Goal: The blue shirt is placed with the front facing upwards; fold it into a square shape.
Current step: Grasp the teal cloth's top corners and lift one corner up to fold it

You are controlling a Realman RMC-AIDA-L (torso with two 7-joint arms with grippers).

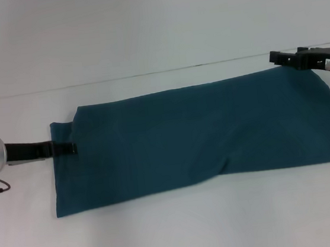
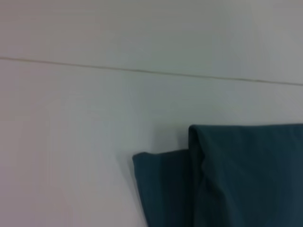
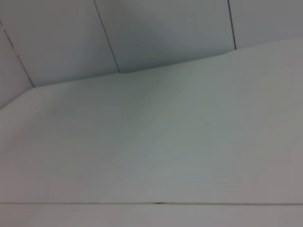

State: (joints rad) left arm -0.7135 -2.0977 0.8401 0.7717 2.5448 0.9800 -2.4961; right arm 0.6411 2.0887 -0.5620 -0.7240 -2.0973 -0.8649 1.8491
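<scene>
The large dark teal-blue cotton shirt [image 1: 202,137] lies across the middle of the white table [image 1: 165,231] as a long folded band, plain cloth upward, no print showing. A lower layer pokes out at its nine o'clock end, clearest in the left wrist view.

The left gripper [image 1: 65,148] sits at nine o'clock, its tip touching that end where the two layers step; whether its jaws are apart or pinched on cloth I cannot tell. The right gripper [image 1: 292,59] is at the band's two o'clock corner, jaws likewise unreadable.

The lengthwise folds look done. The crosswise fold seems in hand: next calls for carrying one end over the other, edges matched, making a square.
</scene>
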